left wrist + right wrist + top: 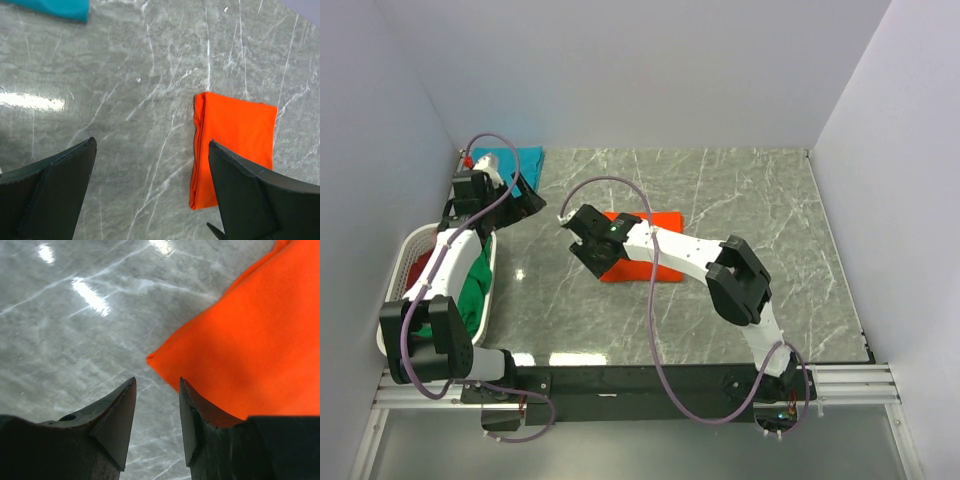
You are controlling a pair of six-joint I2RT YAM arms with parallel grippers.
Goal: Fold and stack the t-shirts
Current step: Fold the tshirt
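Grey marble table point(750, 190) bears a folded orange t-shirt point(235, 145), soft and limp, probably best pinched at its left corner; left gripper point(151, 142) and right gripper point(157, 382) gape empty.

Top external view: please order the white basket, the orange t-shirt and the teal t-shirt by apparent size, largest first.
1. white basket
2. orange t-shirt, partly covered
3. teal t-shirt, partly hidden, so only its visible part ranks last
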